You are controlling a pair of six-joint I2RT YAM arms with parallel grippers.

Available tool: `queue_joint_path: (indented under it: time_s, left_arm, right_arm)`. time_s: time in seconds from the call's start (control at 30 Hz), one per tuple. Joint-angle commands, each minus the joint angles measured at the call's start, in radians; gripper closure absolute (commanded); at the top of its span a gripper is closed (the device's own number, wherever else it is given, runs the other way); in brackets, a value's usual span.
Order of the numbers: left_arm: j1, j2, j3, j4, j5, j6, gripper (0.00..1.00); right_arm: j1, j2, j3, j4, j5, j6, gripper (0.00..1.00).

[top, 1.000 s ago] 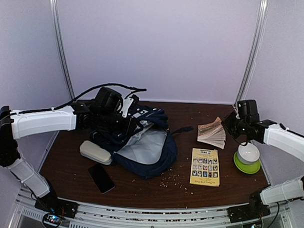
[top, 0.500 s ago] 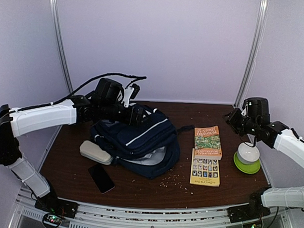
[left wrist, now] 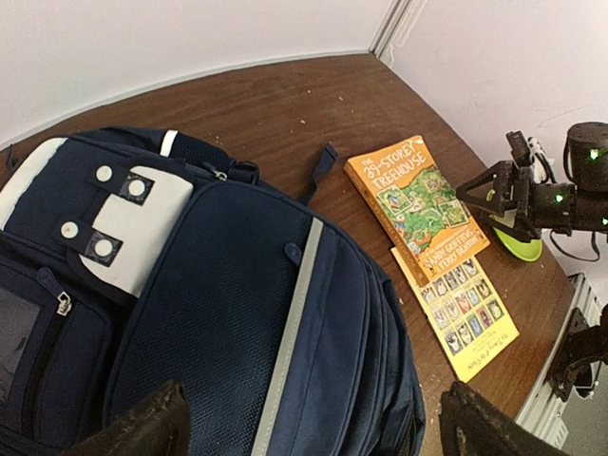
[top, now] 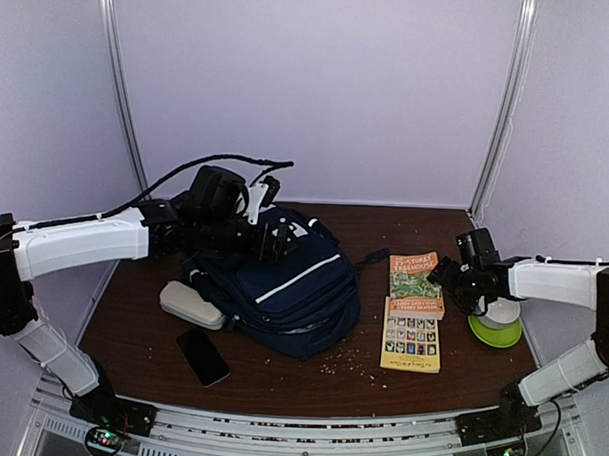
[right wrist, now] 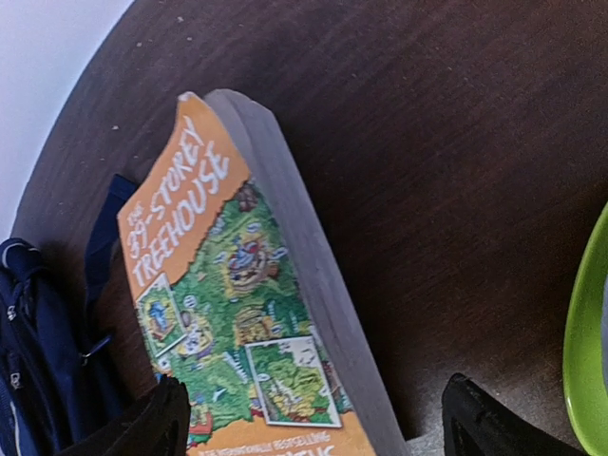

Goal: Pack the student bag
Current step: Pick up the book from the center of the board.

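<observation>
The student bag (top: 282,287) is a navy backpack lying on the table, front face up with its white stripe showing. My left gripper (top: 272,237) hovers over its top end, open. In the left wrist view the bag (left wrist: 237,285) fills the space under the left gripper (left wrist: 313,427), and nothing is between the fingers. My right gripper (top: 445,278) is open just above an orange paperback (top: 416,282). The right wrist view shows the orange paperback (right wrist: 228,285) lying flat below the open right gripper (right wrist: 318,423), untouched.
A yellow book (top: 412,337) lies partly under the orange one. A green bowl (top: 495,320) with a white object in it stands at the right. A beige pouch (top: 192,304) and a black phone (top: 202,357) lie left of the bag. Crumbs dot the table (top: 360,365).
The bag's open mouth has dropped shut, hiding the light lining, and my left gripper has opened. The right gripper let go of the fanned orange book, which now lies flat, and came down over it.
</observation>
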Motion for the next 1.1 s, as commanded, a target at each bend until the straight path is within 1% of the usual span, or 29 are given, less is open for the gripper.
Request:
queue_joint_path:
  time_s: [0.0,0.17,0.37,0.53,0.77,0.87,1.07]
  left_arm:
    - [-0.015,-0.038,-0.033,0.054,-0.028,-0.022,0.07]
    - [-0.024,-0.046,-0.059,0.063,-0.028,-0.027,0.07]
    - [-0.027,-0.046,-0.066,0.073,-0.023,-0.026,0.08]
    - [-0.029,-0.035,-0.062,0.081,-0.018,-0.033,0.08]
    - [-0.029,-0.030,-0.061,0.079,-0.014,-0.032,0.09]
    - [-0.029,-0.025,-0.056,0.079,-0.012,-0.034,0.09]
    - [-0.030,-0.022,-0.049,0.072,-0.011,-0.032,0.09]
  right_arm:
    - [-0.010,0.058,-0.025,0.030,0.068,0.075,0.07]
    - [-0.010,0.096,-0.082,0.125,-0.015,0.129,0.08]
    - [-0.010,0.091,-0.167,0.224,-0.096,0.192,0.12]
    - [-0.004,0.100,-0.221,0.298,-0.160,0.226,0.19]
    - [0.019,0.082,-0.258,0.319,-0.203,0.235,0.26]
    - [0.024,0.084,-0.284,0.350,-0.216,0.242,0.34]
    - [0.023,0.038,-0.317,0.366,-0.224,0.242,0.64]
